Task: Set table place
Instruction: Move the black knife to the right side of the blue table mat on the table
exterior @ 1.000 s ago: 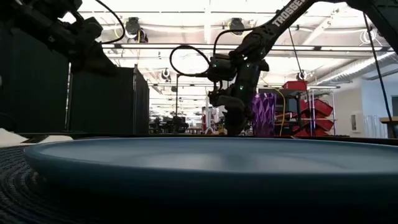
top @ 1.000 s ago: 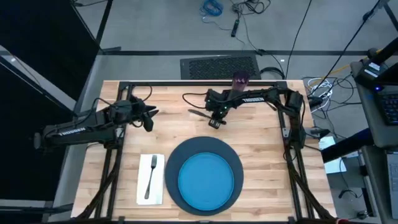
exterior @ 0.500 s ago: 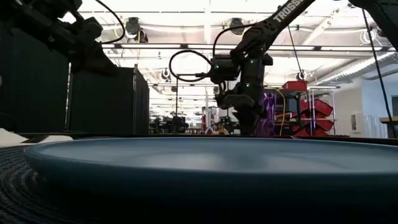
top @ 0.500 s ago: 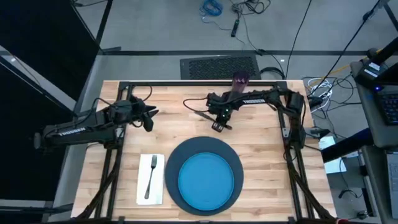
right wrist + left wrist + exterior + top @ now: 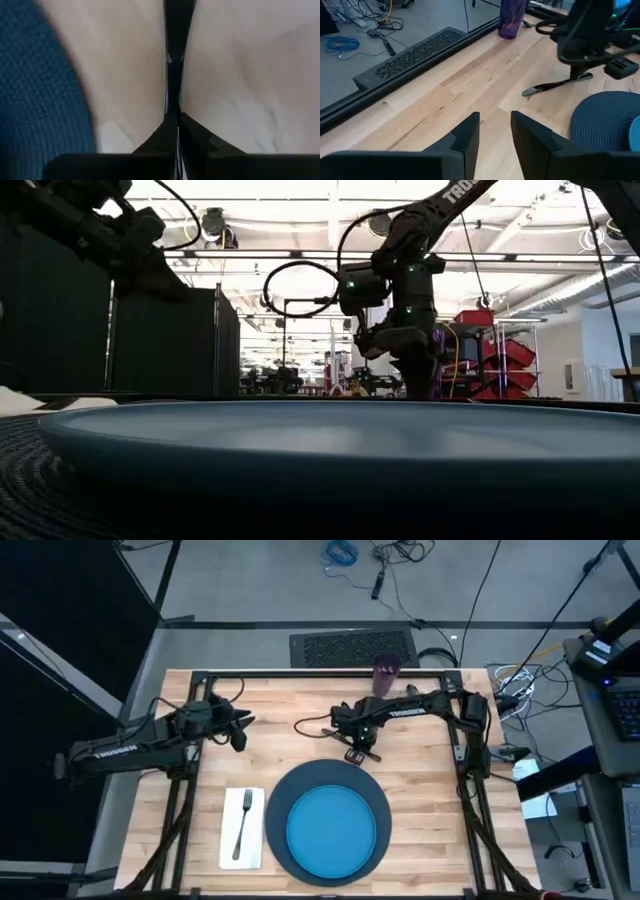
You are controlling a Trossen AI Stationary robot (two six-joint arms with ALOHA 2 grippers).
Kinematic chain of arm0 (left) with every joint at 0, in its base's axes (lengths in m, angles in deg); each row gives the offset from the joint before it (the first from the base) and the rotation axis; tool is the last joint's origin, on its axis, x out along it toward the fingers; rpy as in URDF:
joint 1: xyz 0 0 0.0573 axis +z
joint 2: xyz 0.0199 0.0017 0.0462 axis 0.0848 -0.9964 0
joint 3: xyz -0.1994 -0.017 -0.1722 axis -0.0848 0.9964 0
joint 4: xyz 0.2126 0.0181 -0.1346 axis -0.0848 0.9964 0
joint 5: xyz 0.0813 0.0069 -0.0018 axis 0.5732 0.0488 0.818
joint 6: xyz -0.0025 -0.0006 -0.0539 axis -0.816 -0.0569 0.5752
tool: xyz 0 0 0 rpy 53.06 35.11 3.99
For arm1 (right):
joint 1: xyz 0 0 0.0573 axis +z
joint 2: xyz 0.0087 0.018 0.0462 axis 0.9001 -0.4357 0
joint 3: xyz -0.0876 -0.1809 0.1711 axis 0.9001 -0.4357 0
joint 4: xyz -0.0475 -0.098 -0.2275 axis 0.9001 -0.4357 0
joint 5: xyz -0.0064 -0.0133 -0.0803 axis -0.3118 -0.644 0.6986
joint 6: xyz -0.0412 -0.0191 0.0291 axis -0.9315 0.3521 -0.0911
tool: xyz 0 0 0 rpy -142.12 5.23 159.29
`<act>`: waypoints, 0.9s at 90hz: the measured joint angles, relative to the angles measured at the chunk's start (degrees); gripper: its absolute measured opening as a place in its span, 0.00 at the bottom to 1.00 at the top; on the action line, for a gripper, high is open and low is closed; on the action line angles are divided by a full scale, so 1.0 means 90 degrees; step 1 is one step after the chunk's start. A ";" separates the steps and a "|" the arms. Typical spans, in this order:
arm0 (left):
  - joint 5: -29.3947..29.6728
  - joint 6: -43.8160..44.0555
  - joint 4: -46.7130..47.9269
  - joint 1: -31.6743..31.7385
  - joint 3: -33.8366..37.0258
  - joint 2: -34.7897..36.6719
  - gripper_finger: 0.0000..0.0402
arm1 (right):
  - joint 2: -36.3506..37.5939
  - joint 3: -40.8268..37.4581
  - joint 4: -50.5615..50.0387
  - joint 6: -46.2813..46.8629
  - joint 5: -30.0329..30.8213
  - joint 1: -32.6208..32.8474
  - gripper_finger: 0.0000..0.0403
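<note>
The dark navy disc (image 5: 275, 802) lies at the near middle of the table (image 5: 430, 790), with the blue plate (image 5: 330, 830) on it. To its left lies a white napkin (image 5: 228, 840) with the fork (image 5: 241, 825) on top. The purple cup (image 5: 386, 673) stands at the far edge. My right gripper (image 5: 358, 750) is just beyond the disc, shut on a slim metal utensil (image 5: 555, 84); knife or spoon, I cannot tell. My left gripper (image 5: 240, 730) hangs open over the table's far left, holding nothing. My right gripper pinches the utensil between its two fingers, one on each long side (image 5: 173, 107). The fingers come down from above at a slant. The utensil runs straight on past the fingertips, and its metal tip (image 5: 527, 91) is at the tabletop; touching or just above, I cannot tell.
The black frame (image 5: 320, 674) runs along the table's far edge, with a dark vent grille (image 5: 352, 645) on the floor beyond it. Bare planks show to the right of the disc (image 5: 430, 830) and between the two arms (image 5: 280, 750).
My right gripper has moved toward the table's near edge and a little to the right, closing on the disc's far rim, and the utensil has gone along with it. It has stayed shut.
</note>
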 joint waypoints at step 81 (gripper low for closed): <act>0.0000 -0.0092 -0.0126 0.0000 -0.0009 0.0000 0.24 | 0.3202 -0.3718 0.1751 0.5769 0.0500 0.2455 0.00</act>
